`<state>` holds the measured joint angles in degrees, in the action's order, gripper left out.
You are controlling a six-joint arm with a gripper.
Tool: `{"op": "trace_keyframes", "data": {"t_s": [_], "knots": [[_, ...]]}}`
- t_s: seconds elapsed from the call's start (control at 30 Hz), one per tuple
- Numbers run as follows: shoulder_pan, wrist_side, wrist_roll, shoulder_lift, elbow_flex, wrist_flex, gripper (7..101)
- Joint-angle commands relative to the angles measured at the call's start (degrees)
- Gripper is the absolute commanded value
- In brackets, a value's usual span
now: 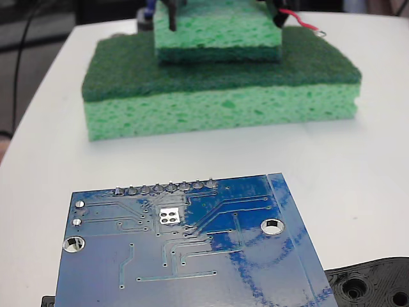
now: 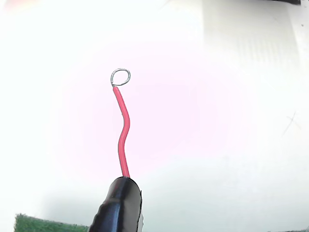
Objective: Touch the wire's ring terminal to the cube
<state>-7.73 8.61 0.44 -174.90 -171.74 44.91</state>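
Fixed view: a large green sponge (image 1: 220, 96) with a dark scouring top is seen on the white table (image 1: 370, 173), filling the upper half of the frame. A smaller light green sponge (image 1: 217, 35) is stacked on it, upper centre. A blue circuit board (image 1: 185, 249) occupies the lower foreground, with a black plastic part (image 1: 370, 284) at the lower right corner.

The gripper (image 1: 223, 9) is cut off by the top edge; only two dark parts are seen there, one at the smaller sponge's top left, one at its top right. Whether the fingers are open or closed cannot be told.

The wire (image 1: 305, 24) is seen projecting rightward from the right-hand dark part, upper right of the frame. The ring terminal (image 1: 321, 33) is found at its end, near the right rear edge of the large sponge; contact cannot be judged.

Wrist view: the black sleeve (image 2: 118, 205) is seen at bottom centre, the red wire (image 2: 124, 133) rising from it to the ring terminal (image 2: 120, 77), upper left of centre, against bright white table. A strip of dark green sponge (image 2: 43, 224) is noted at the lower left corner.
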Motion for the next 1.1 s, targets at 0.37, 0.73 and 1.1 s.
{"op": "trace_keyframes", "data": {"t_s": [0.37,0.73,1.1], "knots": [[0.0,-1.1,0.5,-0.1,0.2,-0.4,100.3],[0.0,-1.1,0.5,-0.1,0.2,-0.4,100.3],[0.0,-1.1,0.5,-0.1,0.2,-0.4,100.3]]}}
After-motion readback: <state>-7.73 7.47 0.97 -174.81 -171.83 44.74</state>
